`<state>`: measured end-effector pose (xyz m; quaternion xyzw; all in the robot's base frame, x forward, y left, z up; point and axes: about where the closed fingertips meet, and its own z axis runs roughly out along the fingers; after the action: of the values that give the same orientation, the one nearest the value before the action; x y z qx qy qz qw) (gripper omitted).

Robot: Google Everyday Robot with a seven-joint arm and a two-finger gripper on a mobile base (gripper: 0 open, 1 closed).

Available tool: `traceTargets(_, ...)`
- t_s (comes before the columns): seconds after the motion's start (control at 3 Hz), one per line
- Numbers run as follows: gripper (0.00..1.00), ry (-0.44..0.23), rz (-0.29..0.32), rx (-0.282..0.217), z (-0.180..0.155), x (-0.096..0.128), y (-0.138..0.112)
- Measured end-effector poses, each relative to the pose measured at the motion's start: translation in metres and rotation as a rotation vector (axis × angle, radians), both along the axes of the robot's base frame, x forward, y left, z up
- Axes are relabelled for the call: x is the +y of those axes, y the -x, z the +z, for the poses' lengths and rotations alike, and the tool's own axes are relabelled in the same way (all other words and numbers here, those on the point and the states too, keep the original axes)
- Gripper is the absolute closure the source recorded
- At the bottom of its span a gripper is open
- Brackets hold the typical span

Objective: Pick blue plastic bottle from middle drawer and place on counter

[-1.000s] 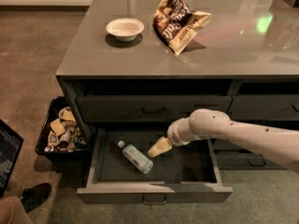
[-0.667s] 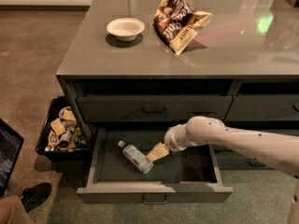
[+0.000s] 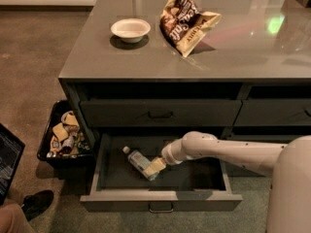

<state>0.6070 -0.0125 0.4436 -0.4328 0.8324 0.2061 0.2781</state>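
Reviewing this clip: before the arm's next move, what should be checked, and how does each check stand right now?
1. Is the middle drawer pulled open? ok.
2. Is the bottle reachable? It lies on its side in the drawer, cap toward the back left: ok.
3. Is the end effector in place? It is inside the drawer at the bottle's base end: ok.
4. Is the grasp on the bottle secure? cannot tell.
5. Is the upper drawer shut, out of the lift path? ok.
6. Does the counter have bare surface near the front edge, apart from the bowl and snack bag? ok.
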Motion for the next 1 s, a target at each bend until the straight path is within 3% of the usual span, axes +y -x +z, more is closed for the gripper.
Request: traceTargets(1.0, 0.0, -0.021, 0.056, 0.022, -0.056, 0.061, 0.024)
